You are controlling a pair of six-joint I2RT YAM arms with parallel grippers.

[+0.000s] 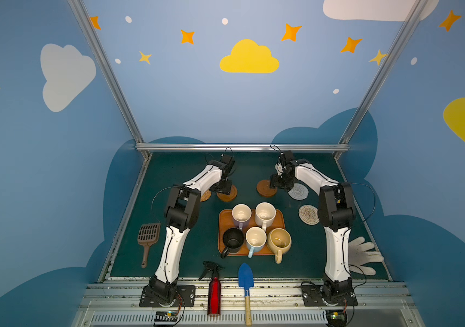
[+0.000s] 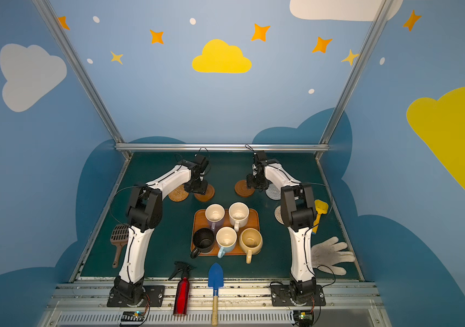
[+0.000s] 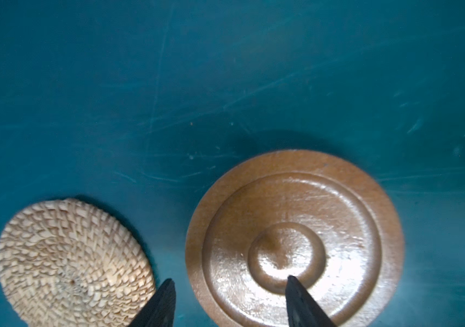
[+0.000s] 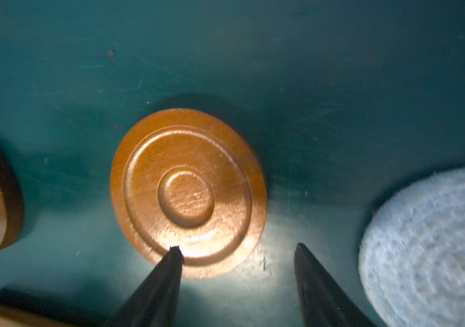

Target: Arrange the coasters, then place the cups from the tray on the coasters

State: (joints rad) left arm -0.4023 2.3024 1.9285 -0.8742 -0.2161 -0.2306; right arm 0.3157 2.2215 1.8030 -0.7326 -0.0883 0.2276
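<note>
Two hands are seen half spread, nothing gripped. The left hand (image 3: 230,279) is held over a wooden coaster (image 3: 293,215), one fingertip above its centre, the other between it and the rattan coaster (image 3: 70,263). The right hand (image 4: 237,247) is set with one fingertip at the edge of the second wooden coaster (image 4: 189,181), the other over bare tabletop (image 4: 310,85). Five cups (image 1: 265,213) are stood on the tray (image 1: 225,219).

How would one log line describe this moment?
stage: arranging coasters | left end effector: open over left wooden coaster | right end effector: open at edge of right wooden coaster | five cups: on tray
</note>
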